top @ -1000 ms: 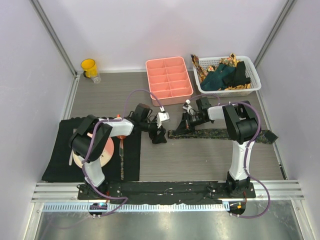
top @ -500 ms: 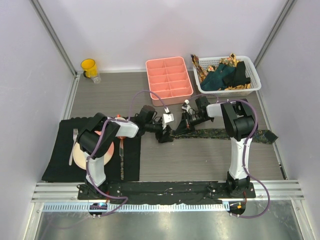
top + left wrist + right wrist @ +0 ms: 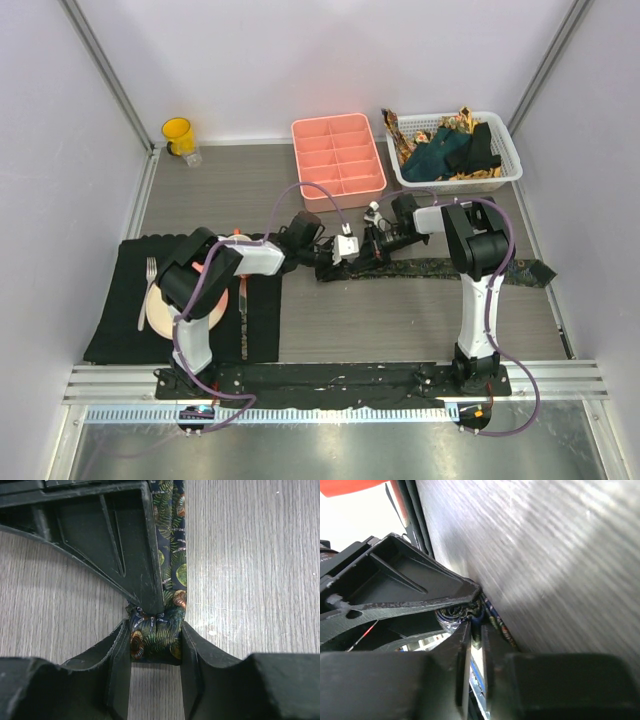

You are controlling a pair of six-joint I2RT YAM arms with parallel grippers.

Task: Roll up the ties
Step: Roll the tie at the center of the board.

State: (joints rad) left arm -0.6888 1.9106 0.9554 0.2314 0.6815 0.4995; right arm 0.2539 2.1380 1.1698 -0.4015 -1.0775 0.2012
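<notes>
The dark necktie with small green and orange pattern [image 3: 425,267] lies flat across the middle right of the overhead view, with its rolled end at frame centre. The left gripper [image 3: 155,641] holds this roll, one finger pressed on each side. The right gripper [image 3: 476,627] has its fingers narrow at the roll; whether they pinch fabric I cannot tell.

No legible text, labels, brands, numbers or signs anywhere in view.
</notes>
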